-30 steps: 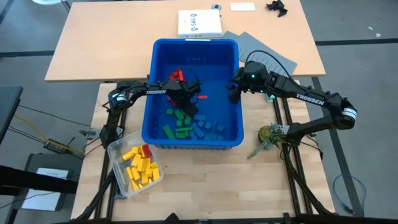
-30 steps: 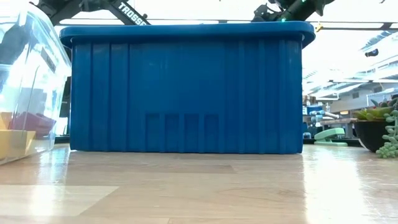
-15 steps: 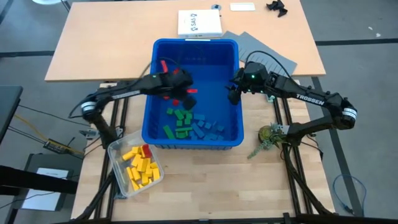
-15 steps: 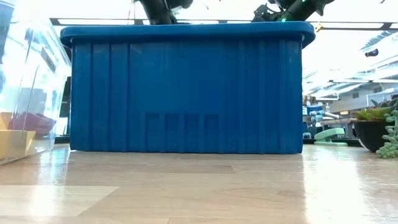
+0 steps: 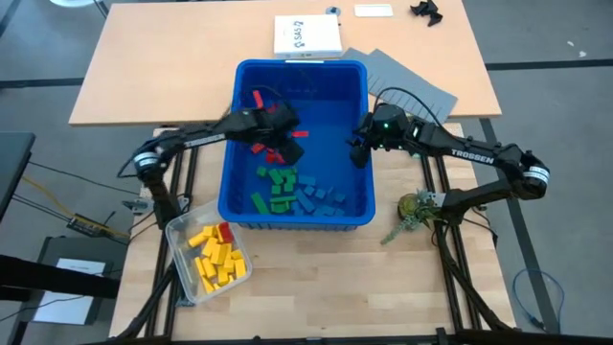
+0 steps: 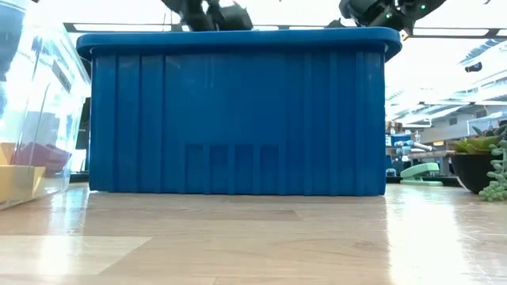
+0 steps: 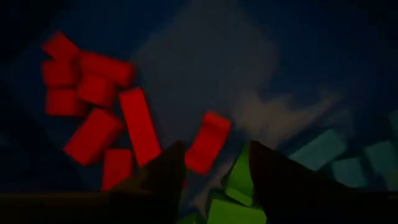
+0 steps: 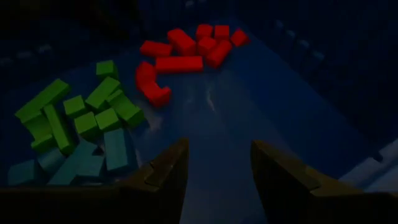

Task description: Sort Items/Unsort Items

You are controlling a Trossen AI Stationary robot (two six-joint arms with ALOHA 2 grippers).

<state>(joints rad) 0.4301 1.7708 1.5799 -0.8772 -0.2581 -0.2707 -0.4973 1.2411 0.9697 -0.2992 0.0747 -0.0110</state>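
The items lie in heaps on the floor of the blue bin (image 5: pixel 230 115): red blocks (image 8: pixel 186 46) at the far side, green blocks (image 8: pixel 74 115) and blue blocks (image 5: pixel 321 198) nearer. My left gripper (image 7: pixel 211 155) hangs open over the red heap, above the bin's rim (image 6: pixel 238 36). One red block (image 7: pixel 208 142) shows in the gap beyond its fingertips. My right gripper (image 8: pixel 217 152) stands open over the bin's right side, pointing slantwise down at bare floor.
A clear tub (image 5: pixel 177 235) with yellow blocks and one red block stands at the bin's near left corner. A white box (image 5: pixel 306 36) and grey sheets (image 5: pixel 412 81) lie beyond the bin. A small plant (image 5: pixel 412 209) stands to its right.
My left gripper has risen from the bin floor, among the blocks, to above the rim. My right gripper has sunk a little toward the bin.
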